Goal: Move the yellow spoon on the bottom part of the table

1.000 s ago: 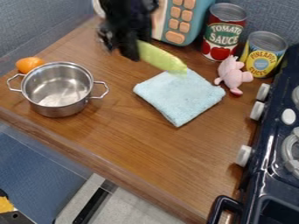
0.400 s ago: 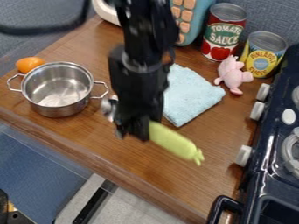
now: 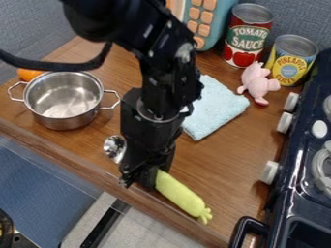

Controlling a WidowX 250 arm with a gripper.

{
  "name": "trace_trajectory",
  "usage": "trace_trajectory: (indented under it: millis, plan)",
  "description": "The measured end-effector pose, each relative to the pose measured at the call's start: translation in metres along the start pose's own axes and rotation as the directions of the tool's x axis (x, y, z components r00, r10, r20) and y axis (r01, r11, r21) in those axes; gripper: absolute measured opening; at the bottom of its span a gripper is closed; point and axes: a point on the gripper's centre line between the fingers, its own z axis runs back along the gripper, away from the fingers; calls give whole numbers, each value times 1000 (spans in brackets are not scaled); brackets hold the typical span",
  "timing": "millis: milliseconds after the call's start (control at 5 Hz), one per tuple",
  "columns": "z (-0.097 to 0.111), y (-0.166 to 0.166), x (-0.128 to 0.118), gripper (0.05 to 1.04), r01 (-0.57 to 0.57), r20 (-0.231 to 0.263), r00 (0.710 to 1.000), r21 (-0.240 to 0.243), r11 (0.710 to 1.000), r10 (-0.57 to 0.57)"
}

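My gripper [image 3: 150, 178] is low over the front part of the wooden table [image 3: 213, 177], shut on the yellow spoon [image 3: 180, 193]. The spoon's thick yellow-green handle slants down to the right from the fingers, its knobbed end near the table's front edge. A shiny silver rounded piece, apparently the spoon's head, shows left of the gripper. The middle of the spoon is hidden by the gripper. Whether the handle touches the wood I cannot tell.
A steel pot [image 3: 63, 99] stands at the left, with an orange object [image 3: 29, 74] behind it. Behind the arm lies a light blue cloth [image 3: 217, 106]. A pink toy [image 3: 257, 83] and two cans are at the back right, and a dark stove [image 3: 300, 169] borders the right.
The arm has come forward from the back of the table, past the cloth, carrying the spoon to the front edge and lower. Part of the orange object is now covered.
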Motion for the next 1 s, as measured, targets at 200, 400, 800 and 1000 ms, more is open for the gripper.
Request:
trace_trajectory:
  millis: [200,400,800,1000]
  plan:
    - [-1,-2,2,689,-26,-3,1000,12,1000,26]
    - [5,-3,3,959,-44,-4,999,4,999,44]
    - [43,-11,2,1001,-30,-30,999,-97,995,27]
    - [54,-14,9,1001,7,-43,999,-108,994,-12]
